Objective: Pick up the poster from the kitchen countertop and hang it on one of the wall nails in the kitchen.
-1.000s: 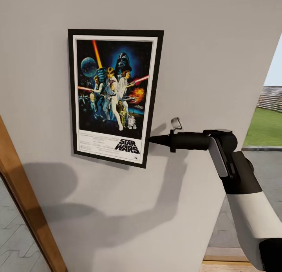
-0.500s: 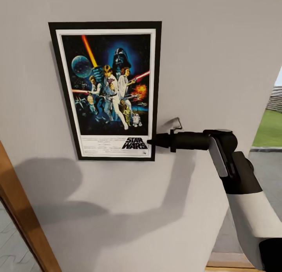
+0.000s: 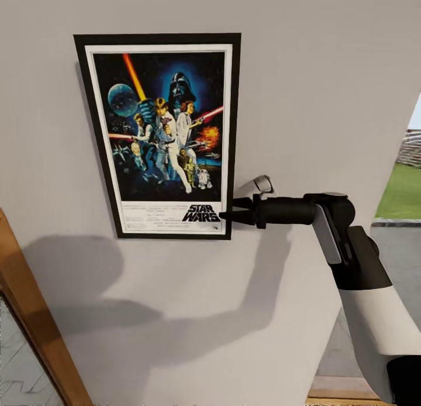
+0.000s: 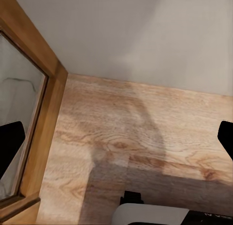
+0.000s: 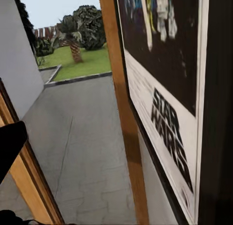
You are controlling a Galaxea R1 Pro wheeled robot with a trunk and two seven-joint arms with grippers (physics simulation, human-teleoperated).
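The poster (image 3: 161, 137) hangs upright and flat against the pale grey wall, with its black frame, white border and "STAR WARS" logo in plain sight. My right gripper (image 3: 229, 210) sits at the poster's lower right corner, its two black fingers slightly parted, one tip beside the frame's edge. The right wrist view looks along the poster (image 5: 165, 89) from very close, with one dark finger (image 5: 8, 145) far off to the side. My left gripper (image 4: 116, 137) hangs open over the wooden floor, holding nothing. The wall nail is hidden behind the poster.
A wooden door frame (image 3: 29, 330) with glass runs diagonally at the lower left, also in the left wrist view as a wooden frame (image 4: 39, 113). To the right the wall ends at an opening (image 3: 403, 183) onto grass and paving. My arm's shadow falls on the wall below.
A second ago the poster was tilted; it now hangs straight. In the last half second my right gripper's fingers have parted at the poster's corner, and the poster has stayed in place.
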